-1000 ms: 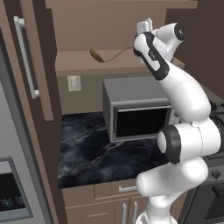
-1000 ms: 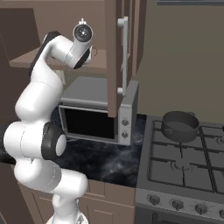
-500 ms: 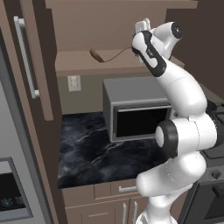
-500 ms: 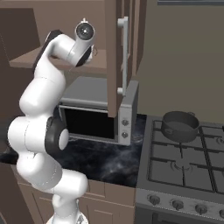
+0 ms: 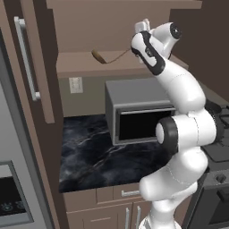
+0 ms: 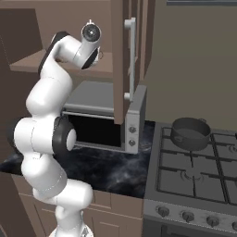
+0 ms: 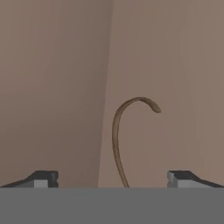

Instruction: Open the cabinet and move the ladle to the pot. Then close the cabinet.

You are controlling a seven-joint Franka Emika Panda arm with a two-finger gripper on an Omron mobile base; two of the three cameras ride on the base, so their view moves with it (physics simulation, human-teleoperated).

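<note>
With the cabinet (image 5: 36,67) open, the spread-jawed, empty gripper (image 7: 111,178) approaches the ladle (image 7: 122,135) handle; next, probably move further in to reach it.

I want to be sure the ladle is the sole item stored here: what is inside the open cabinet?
On the cabinet shelf lies the ladle, with the open gripper facing its handle. The shelf's right part is hidden behind the arm.

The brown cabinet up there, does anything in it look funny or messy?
Nothing stands out. The brown wall cabinet stands open, and the small brown ladle lies flat on its shelf, unspilled. In the hand view the open end effector has the ladle's thin curved handle ahead of its tips.
</note>
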